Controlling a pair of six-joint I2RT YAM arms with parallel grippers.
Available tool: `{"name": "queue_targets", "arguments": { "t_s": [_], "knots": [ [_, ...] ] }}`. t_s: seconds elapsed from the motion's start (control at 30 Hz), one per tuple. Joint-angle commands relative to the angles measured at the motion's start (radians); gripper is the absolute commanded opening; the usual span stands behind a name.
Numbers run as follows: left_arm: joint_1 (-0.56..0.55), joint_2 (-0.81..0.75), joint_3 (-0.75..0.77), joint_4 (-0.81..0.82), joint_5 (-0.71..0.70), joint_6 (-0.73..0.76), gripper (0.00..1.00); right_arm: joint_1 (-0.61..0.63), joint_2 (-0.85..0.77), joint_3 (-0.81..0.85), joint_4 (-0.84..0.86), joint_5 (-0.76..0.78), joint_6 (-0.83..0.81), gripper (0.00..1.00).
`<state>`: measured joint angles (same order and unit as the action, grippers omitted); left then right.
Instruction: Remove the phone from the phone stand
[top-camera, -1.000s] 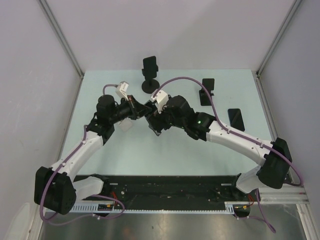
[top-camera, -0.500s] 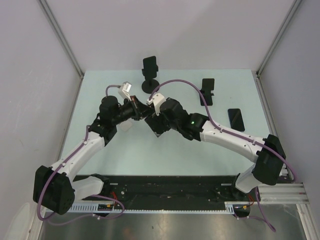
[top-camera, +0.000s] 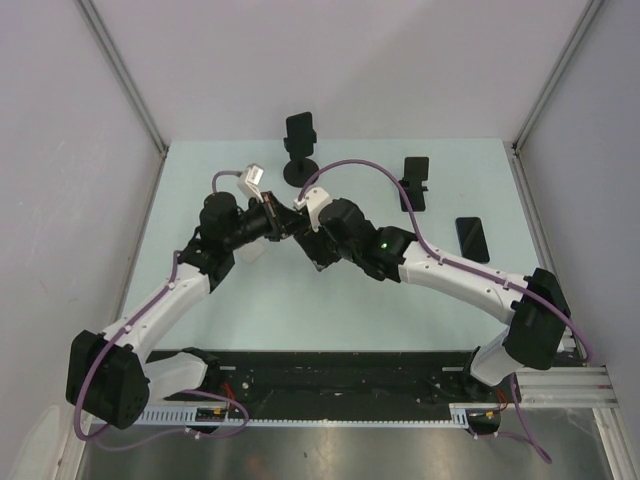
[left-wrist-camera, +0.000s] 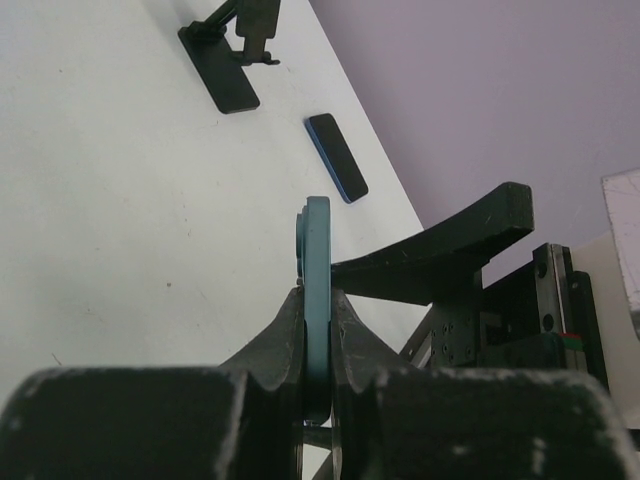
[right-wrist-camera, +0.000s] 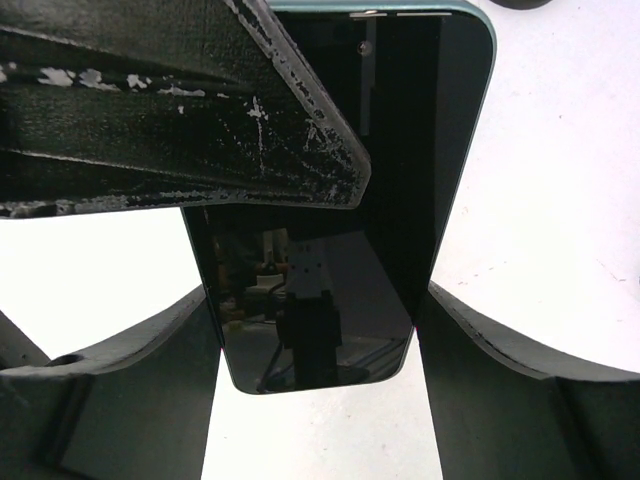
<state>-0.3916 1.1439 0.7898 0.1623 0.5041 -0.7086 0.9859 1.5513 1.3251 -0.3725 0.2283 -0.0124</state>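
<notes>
A phone with a teal edge and a black screen (right-wrist-camera: 330, 300) is held above the table's middle, between both grippers. My left gripper (left-wrist-camera: 317, 330) is shut on its flat faces, with the phone (left-wrist-camera: 318, 270) seen edge-on. My right gripper (right-wrist-camera: 315, 300) brackets the phone's two long edges, and its fingers (right-wrist-camera: 470, 340) touch them. The left gripper's finger (right-wrist-camera: 200, 110) crosses the upper screen. In the top view both grippers meet, left (top-camera: 283, 218) and right (top-camera: 297, 222); the phone is hidden there.
A black stand with a round base (top-camera: 300, 150) holds a dark phone at the table's back. A second black stand on a flat plate (top-camera: 415, 182) stands to the right, also in the left wrist view (left-wrist-camera: 235, 50). A dark phone (top-camera: 472, 238) lies flat farther right.
My right gripper has dipped a little, turned slightly and partly closed and now sits around the phone's edges. The left arm has shifted slightly right with the phone.
</notes>
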Motion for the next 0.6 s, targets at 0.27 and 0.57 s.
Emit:
{"name": "queue_targets", "arguments": {
  "t_s": [0.27,0.57],
  "knots": [
    [-0.006,-0.035,-0.006,0.079,-0.021,-0.003,0.77,-0.029,0.009,0.048,-0.117,0.020,0.006,0.16],
    [0.002,-0.165,0.026,-0.091,-0.146,0.242,1.00,-0.191,0.056,0.026,-0.292,-0.038,0.068,0.14]
  ]
}}
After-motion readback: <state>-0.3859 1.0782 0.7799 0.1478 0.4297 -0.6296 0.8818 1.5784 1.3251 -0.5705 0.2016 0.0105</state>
